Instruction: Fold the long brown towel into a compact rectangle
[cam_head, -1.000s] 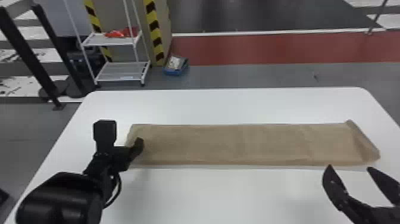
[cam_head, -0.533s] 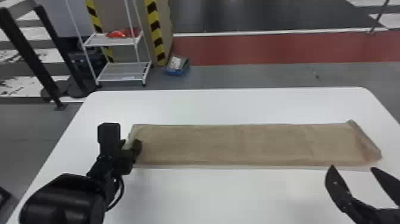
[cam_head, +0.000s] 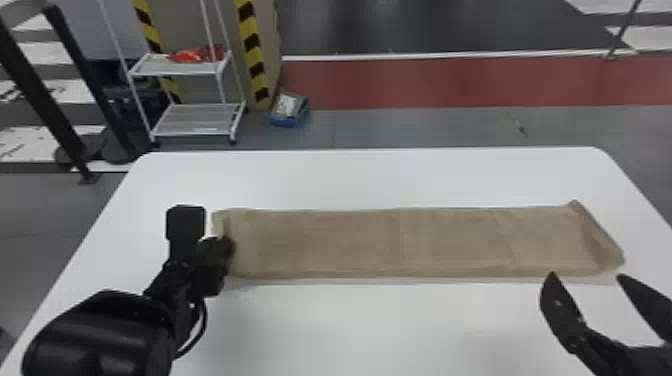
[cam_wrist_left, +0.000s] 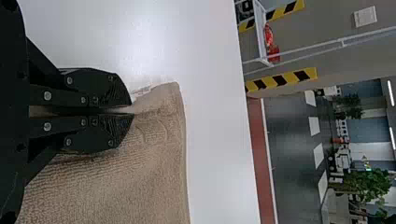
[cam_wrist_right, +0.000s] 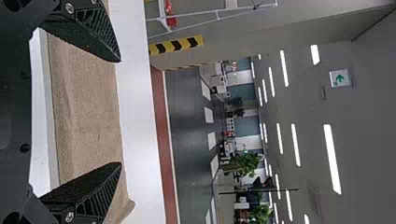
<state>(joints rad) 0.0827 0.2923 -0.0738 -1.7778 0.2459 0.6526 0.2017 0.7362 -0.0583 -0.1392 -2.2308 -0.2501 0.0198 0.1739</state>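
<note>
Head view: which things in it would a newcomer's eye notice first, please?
First comes the long brown towel, a flat strip across the white table, its right end slanting. Next are the black grippers: the left gripper, closed on the towel's left end, and the right gripper, open near its right end. Behind the table, yellow-and-black stripes stand out beside a white rack.

Brown towel (cam_head: 400, 242) across white table (cam_head: 380, 325).

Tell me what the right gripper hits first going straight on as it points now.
Probably the towel, toward its right end, just ahead of the right gripper. Height is unclear; it might pass above.
</note>
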